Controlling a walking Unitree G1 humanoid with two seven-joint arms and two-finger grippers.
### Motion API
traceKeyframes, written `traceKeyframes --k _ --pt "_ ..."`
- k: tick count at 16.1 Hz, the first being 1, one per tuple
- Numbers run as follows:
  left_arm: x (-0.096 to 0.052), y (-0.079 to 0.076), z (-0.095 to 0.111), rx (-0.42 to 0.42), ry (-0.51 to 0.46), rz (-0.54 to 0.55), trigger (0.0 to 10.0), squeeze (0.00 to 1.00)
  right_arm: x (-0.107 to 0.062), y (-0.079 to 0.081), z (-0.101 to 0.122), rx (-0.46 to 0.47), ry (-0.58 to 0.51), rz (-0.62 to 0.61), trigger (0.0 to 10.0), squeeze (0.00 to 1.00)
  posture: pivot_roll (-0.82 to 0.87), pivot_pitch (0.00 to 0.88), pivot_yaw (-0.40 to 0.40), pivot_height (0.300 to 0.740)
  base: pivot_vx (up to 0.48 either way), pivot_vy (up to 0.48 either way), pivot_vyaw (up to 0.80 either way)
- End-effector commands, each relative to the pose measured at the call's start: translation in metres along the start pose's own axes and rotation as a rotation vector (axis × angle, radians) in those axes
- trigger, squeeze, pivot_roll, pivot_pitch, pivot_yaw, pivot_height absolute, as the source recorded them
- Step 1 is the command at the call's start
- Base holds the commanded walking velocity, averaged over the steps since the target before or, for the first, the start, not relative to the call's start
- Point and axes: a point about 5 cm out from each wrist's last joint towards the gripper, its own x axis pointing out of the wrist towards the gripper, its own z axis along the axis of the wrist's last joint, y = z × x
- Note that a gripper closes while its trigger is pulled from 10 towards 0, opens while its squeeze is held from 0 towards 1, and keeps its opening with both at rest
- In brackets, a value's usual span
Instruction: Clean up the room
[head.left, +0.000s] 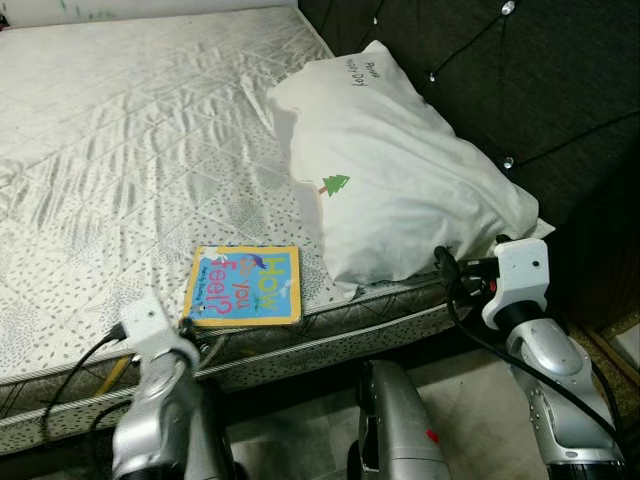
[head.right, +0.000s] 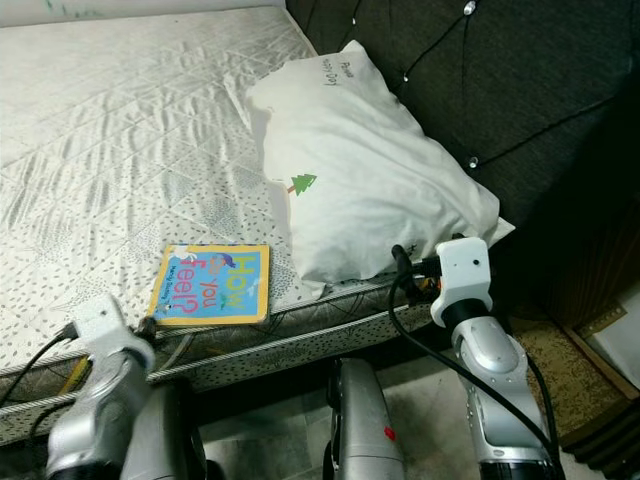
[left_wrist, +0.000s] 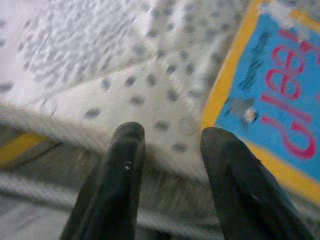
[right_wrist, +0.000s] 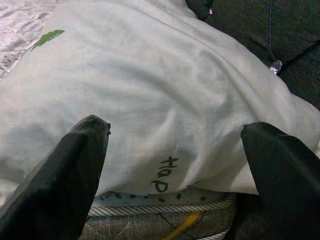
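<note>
Mattress (head.left: 120, 130) fills the upper left of the frame, dark tufted headboard (head.left: 520, 90) the upper right. I see the white pillow (head.left: 400, 190) at centre right, my right gripper (right_wrist: 175, 135) wide apart just before it. The book (head.left: 244, 285) lies flat at the bed's near edge, lower centre, just ahead of my left gripper (left_wrist: 170, 145), fingers slightly apart, the nearer one.

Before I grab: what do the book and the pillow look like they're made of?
Book: probably stiff glossy card, since it lies flat with crisp edges and a printed cover. Pillow: soft matte woven fabric, likely cotton, since it creases and bulges.
</note>
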Motion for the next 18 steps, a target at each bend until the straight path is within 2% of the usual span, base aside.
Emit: traceKeyframes --k 1,3,7,10,11,13,15,18 --pt "-0.007 0.0 -0.003 0.013 0.025 -0.013 10.0 1.0 0.001 -0.002 0.0 -0.008 -0.002 -0.004 10.0 0.0 -0.12 0.083 -0.019 0.523 0.0 0.0 0.0" --pt "-0.019 -0.01 0.005 0.103 -0.018 -0.122 10.0 1.0 0.003 0.001 -0.001 -0.003 -0.004 0.002 10.0 0.0 -0.11 0.078 -0.023 0.523 0.0 0.0 0.0" --pt "-0.034 -0.047 0.002 0.207 0.032 -0.411 10.0 1.0 0.008 0.006 0.002 0.004 -0.015 0.021 10.0 0.0 -0.11 0.073 -0.028 0.523 0.0 0.0 0.0" --pt "-0.038 -0.068 -0.013 0.214 0.182 -0.588 10.0 1.0 0.012 0.006 0.004 0.005 -0.026 0.018 10.0 0.0 -0.12 0.068 -0.026 0.523 0.0 0.0 0.0" --pt "-0.037 -0.069 -0.018 0.233 0.213 -0.621 10.0 1.0 0.012 0.007 0.005 0.005 -0.032 0.021 10.0 0.0 -0.12 0.067 -0.025 0.523 0.0 0.0 0.0" --pt "-0.033 -0.068 -0.022 0.251 0.225 -0.622 10.0 1.0 0.012 0.007 0.006 0.004 -0.034 0.021 10.0 0.0 -0.13 0.065 -0.022 0.523 0.0 0.0 0.0" --pt "-0.022 -0.069 -0.026 0.271 0.271 -0.645 10.0 1.0 0.012 0.007 0.006 0.005 -0.036 0.018 10.0 0.0 -0.13 0.063 -0.024 0.523 0.0 0.0 0.0" --pt "-0.004 -0.075 -0.026 0.298 0.288 -0.663 10.0 1.0 0.013 0.008 0.008 0.002 -0.043 0.022 10.0 0.0 -0.14 0.057 -0.029 0.523 0.0 0.0 0.0"
